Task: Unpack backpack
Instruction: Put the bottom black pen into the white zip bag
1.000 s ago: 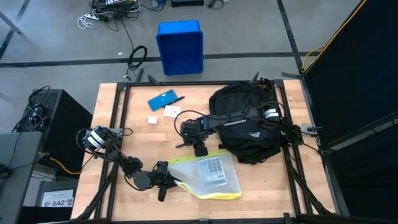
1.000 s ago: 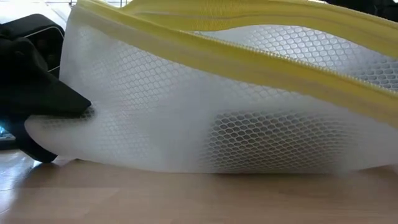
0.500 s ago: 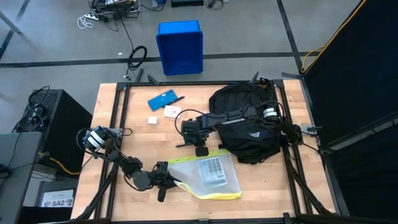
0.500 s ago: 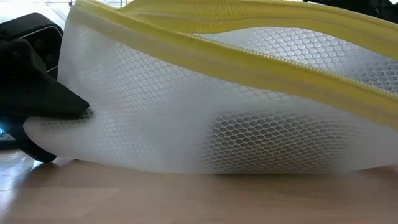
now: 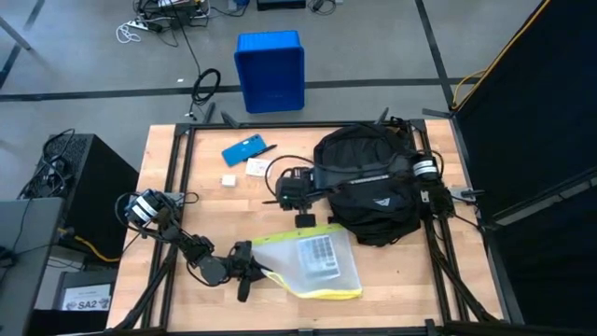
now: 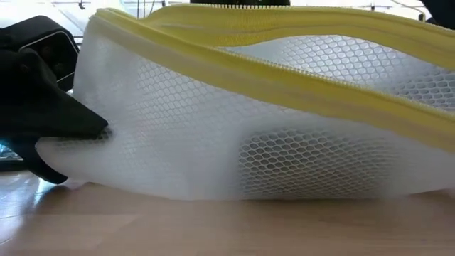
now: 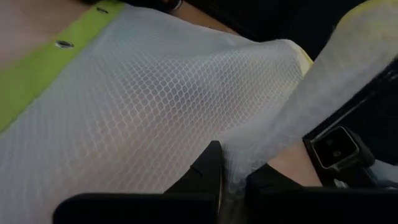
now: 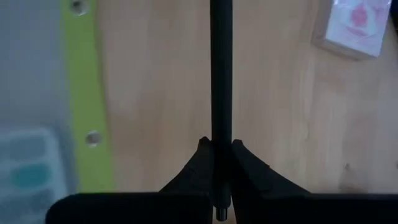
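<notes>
The black backpack (image 5: 368, 182) lies on the table's right half, and my right arm reaches across it. A white mesh pouch with a yellow zip edge (image 5: 312, 261) lies near the front, with a white calculator inside. My left gripper (image 5: 257, 271) is shut on the pouch's left corner. My right gripper (image 5: 303, 222) hangs above the table just beyond the pouch's far edge, shut on a thin black stick (image 8: 220, 68). My left gripper pinches the mesh at the pouch's left corner (image 7: 235, 167) between its two fingers, coming nearly level from the table's left. The pouch's underside rests on the table (image 6: 213, 195). My right gripper pinches the thin black stick near one end (image 8: 219, 163). The stick runs on past the fingertips, and its short end (image 8: 219, 213) shows behind them. The fingers point steeply down.
A blue flat case (image 5: 241, 149) with a dark pen (image 5: 268, 147) beside it, a white card (image 5: 258, 167) and a small white block (image 5: 229, 181) lie at the far left-centre. A blue bin (image 5: 270, 70) stands on the floor beyond the far edge.
My right gripper has risen from the table beside the pouch's far edge, and its arm has drawn back a little toward the backpack. The pouch stays in my left gripper, about where it was.
</notes>
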You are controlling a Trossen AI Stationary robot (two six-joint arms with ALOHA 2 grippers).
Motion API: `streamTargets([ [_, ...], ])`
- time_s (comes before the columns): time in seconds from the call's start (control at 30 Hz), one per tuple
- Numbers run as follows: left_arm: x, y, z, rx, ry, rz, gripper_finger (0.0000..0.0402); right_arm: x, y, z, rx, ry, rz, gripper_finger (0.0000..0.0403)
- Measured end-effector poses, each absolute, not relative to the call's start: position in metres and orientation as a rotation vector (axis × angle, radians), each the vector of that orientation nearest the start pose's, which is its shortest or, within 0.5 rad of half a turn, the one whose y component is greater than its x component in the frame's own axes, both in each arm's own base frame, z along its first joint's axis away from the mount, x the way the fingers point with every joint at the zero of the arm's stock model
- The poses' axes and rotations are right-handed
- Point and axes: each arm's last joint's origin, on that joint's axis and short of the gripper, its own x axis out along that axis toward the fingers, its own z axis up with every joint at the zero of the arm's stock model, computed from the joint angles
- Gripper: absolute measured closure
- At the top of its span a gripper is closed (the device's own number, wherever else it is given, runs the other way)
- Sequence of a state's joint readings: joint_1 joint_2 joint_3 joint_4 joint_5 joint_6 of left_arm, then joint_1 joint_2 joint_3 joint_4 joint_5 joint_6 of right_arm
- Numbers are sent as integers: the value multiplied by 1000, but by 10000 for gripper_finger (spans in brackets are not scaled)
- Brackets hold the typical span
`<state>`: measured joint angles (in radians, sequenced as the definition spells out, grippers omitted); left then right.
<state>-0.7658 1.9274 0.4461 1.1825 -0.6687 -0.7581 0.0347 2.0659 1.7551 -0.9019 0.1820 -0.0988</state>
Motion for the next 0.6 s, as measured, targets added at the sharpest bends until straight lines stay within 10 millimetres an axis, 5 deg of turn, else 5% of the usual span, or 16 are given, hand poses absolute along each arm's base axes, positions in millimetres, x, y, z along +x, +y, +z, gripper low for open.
streamTargets([
  [0.23,215,-180,86,-532,218,41,402,403,42,282,-157,1106,34,402],
  [0.43,215,-179,89,-519,181,73,402,380,94,293,-83,1044,219,403],
  [0.6,216,-179,95,-497,125,72,402,367,141,270,-59,1030,322,403],
])
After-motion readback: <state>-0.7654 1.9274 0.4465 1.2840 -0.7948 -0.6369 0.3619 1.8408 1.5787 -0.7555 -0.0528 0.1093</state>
